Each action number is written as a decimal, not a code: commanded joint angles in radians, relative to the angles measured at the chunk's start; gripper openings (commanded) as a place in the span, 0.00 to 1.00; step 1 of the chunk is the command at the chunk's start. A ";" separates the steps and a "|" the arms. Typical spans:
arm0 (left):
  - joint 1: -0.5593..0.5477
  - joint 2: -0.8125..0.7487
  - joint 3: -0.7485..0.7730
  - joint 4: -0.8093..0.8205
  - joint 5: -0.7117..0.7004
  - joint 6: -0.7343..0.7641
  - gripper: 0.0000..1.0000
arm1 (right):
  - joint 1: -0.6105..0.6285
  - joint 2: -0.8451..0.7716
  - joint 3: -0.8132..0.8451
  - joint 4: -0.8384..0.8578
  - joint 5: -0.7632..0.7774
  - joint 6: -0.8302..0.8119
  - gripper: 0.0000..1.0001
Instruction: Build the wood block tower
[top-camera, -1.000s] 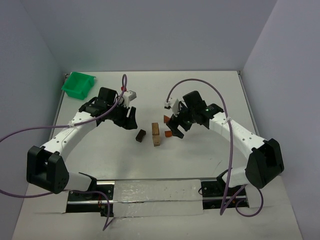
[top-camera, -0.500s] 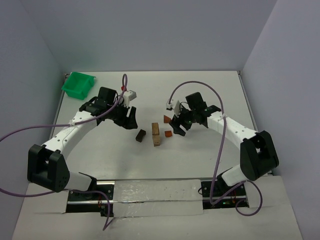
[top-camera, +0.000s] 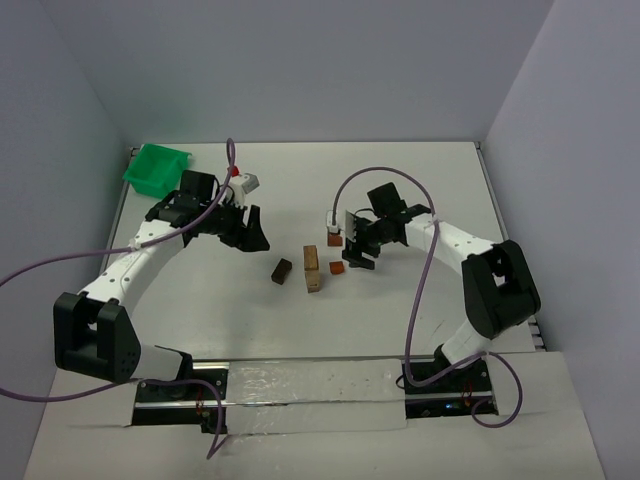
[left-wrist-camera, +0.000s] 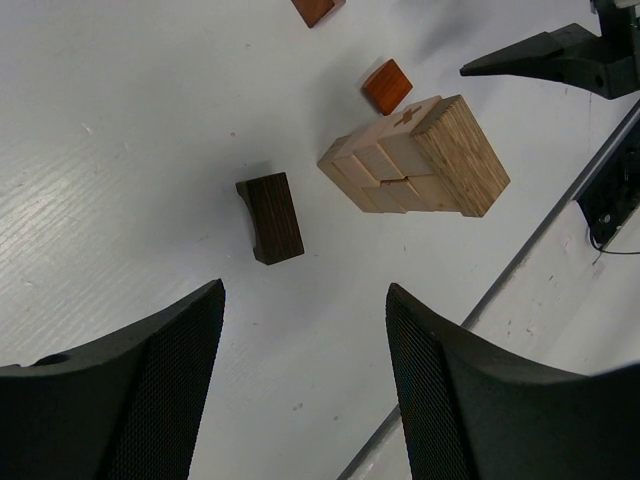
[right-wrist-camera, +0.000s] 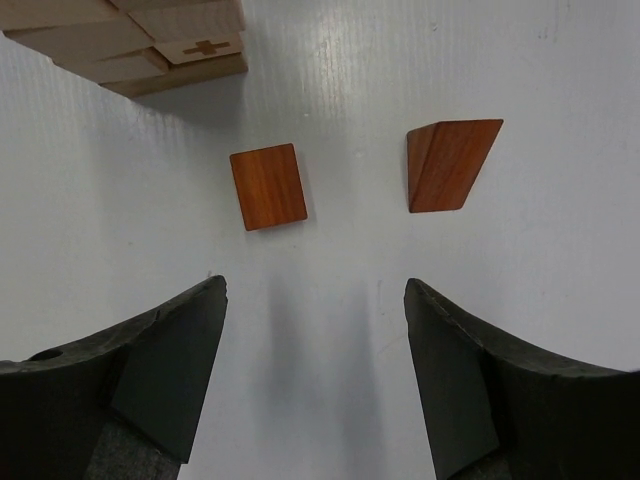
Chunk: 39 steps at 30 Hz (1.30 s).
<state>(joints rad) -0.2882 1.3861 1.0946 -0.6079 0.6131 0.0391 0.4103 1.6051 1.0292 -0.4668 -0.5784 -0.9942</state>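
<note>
Start at mid-desk (top-camera: 300, 190): find the tower (top-camera: 313, 268) there, upright, light tan, with a cross marked on a side face. Note the dark brown block (top-camera: 281, 271) just left of it, lying flat and not touching it. Just right of the tower, spot the reddish-brown block (right-wrist-camera: 268, 186). A little farther back, spot the reddish-brown wedge (right-wrist-camera: 450, 165), apart from both. Above those two, see the right tool (right-wrist-camera: 315, 285), jaws apart, nothing between them. Across the desk, see the left tool (left-wrist-camera: 305, 290) likewise: jaws apart, empty, looking down on the dark brown block and the tower. At the far left corner, pass over the green bin (top-camera: 158, 170).

Probably lining up on one reddish piece for the stack. To do it well: centre over the flat block, turn the wrist until the fingers face two parallel sides, come straight down, close gently. Avoid brushing the tower on the way down, with so little room beside it. For the wedge, grip two parallel faces, never the slope.
</note>
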 joint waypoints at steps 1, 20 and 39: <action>0.006 -0.001 0.027 0.048 0.051 0.018 0.72 | -0.007 0.015 0.045 -0.032 -0.038 -0.105 0.78; 0.013 0.023 0.050 0.033 0.070 0.019 0.71 | 0.001 0.073 0.103 -0.098 -0.109 0.138 0.75; 0.017 0.025 0.047 0.039 0.048 0.001 0.71 | 0.019 -0.078 -0.093 0.192 0.250 0.901 0.72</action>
<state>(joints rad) -0.2775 1.4086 1.1023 -0.6010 0.6552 0.0380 0.4140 1.6019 0.9607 -0.3656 -0.4533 -0.2928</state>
